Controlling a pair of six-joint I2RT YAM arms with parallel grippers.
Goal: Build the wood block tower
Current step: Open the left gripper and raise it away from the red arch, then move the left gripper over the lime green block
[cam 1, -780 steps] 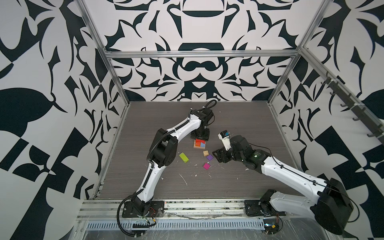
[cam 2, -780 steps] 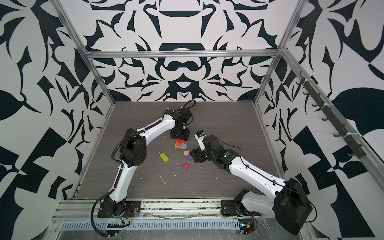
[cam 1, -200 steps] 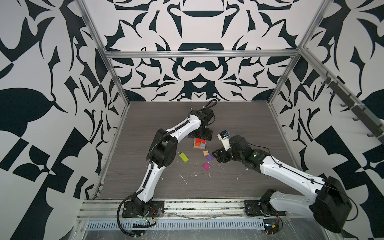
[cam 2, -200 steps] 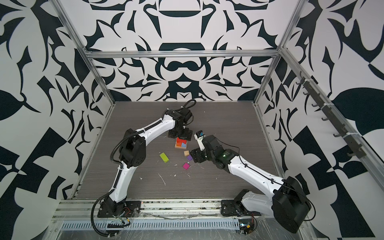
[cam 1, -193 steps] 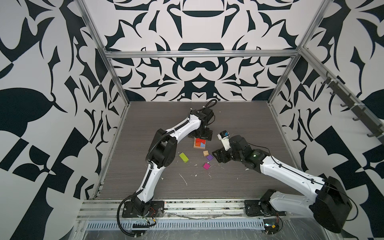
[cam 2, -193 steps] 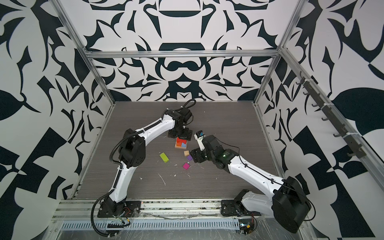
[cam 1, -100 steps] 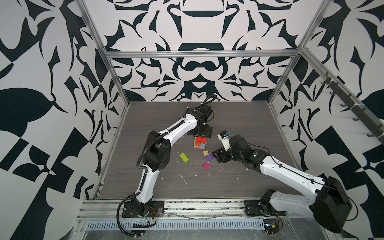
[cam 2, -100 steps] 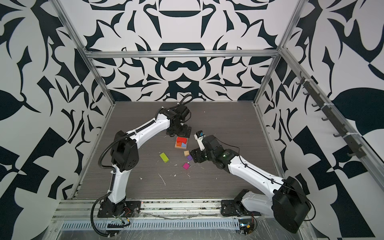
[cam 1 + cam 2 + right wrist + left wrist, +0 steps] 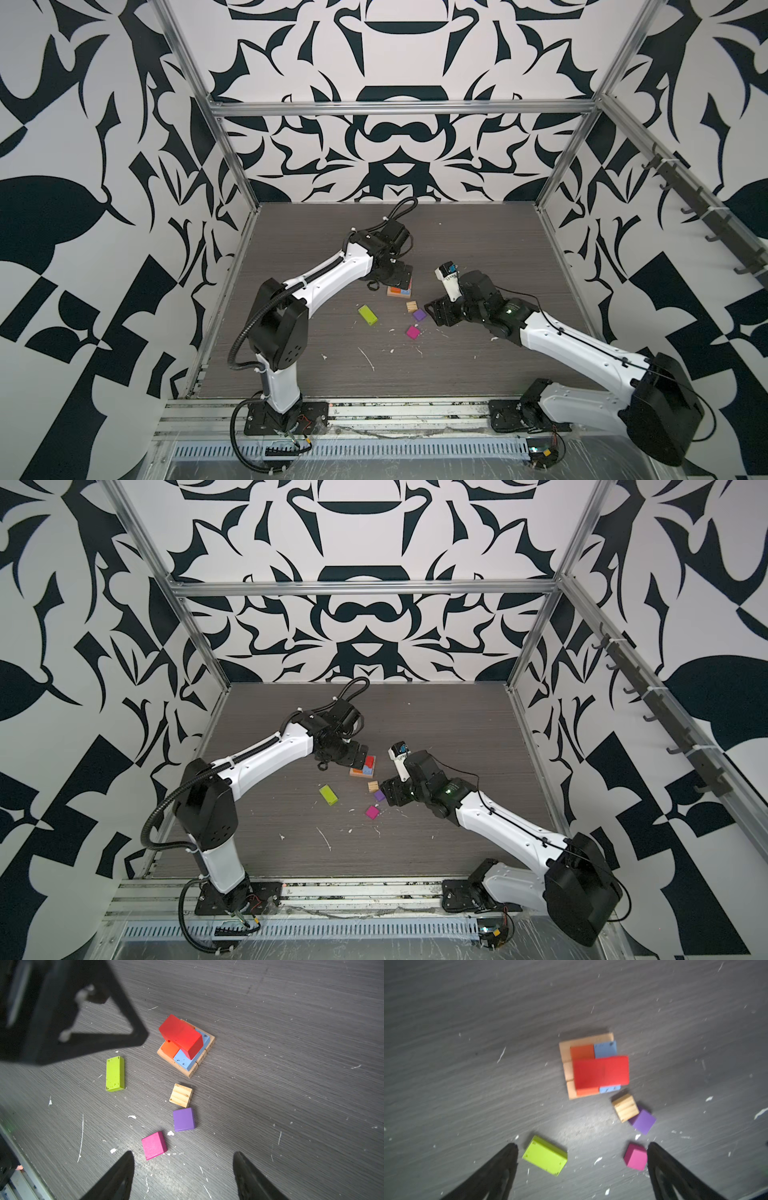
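The wood block tower (image 9: 400, 291) (image 9: 363, 769) is a tan base (image 9: 192, 1070) with an orange block (image 9: 170, 1049) and a blue block (image 9: 184, 1059) on it. A red block (image 9: 181, 1035) (image 9: 600, 1070) lies askew across them. My left gripper (image 9: 401, 279) (image 9: 582, 1146) hovers open just behind and above the tower, holding nothing. Loose wood blocks lie in front: lime-green oblong (image 9: 368, 314) (image 9: 115, 1073), tan cube (image 9: 412, 306) (image 9: 180, 1095), purple cube (image 9: 419, 315) (image 9: 184, 1119), magenta cube (image 9: 413, 331) (image 9: 154, 1145). My right gripper (image 9: 436, 316) (image 9: 182, 1154) stands open and empty, right of the cubes.
White chips and scratches dot the dark wood-grain floor (image 9: 374, 365). Patterned walls with metal posts (image 9: 232, 174) close in the back and sides. The left gripper's black finger (image 9: 72, 1012) fills a corner of the right wrist view.
The left arm's elbow has swung out to the left, and its open gripper stays by the tower. The right arm has not moved. The blocks lie as before.
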